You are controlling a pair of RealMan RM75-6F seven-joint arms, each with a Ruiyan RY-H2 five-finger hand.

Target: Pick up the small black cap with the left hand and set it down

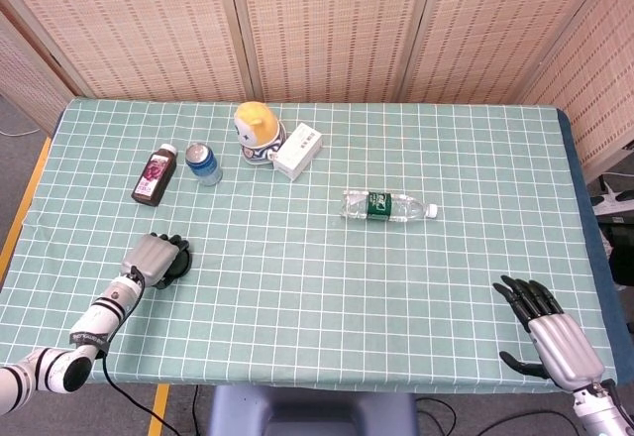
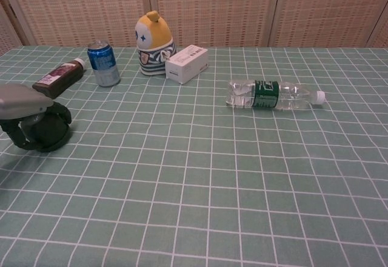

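Head view: left hand [image 1: 154,257] is lying low at the near left of the green checked tablecloth [image 1: 327,287], its fingers curling over the small black cap [image 1: 176,263], which is sitting against the cloth. Right hand [image 1: 550,337] is hovering at the near right corner, fingers spread apart and holding nothing. Along the far side, a dark juice bottle [image 1: 153,174] is lying beside an upright blue can [image 1: 202,163]; next to these, a yellow-capped figurine [image 1: 257,132] is standing just beside a white box [image 1: 298,151]. A water bottle [image 1: 388,205] is lying on its side near the middle.

Chest view: left hand [image 2: 24,110] is wrapping its dark fingers [image 2: 59,110] around the cap [image 2: 43,131], low on the cloth [image 2: 212,188] at the left edge. Juice bottle [image 2: 58,77], can [image 2: 103,64], figurine [image 2: 154,43], box [image 2: 187,64] and water bottle [image 2: 273,94] are sitting beyond. Right hand is not showing.
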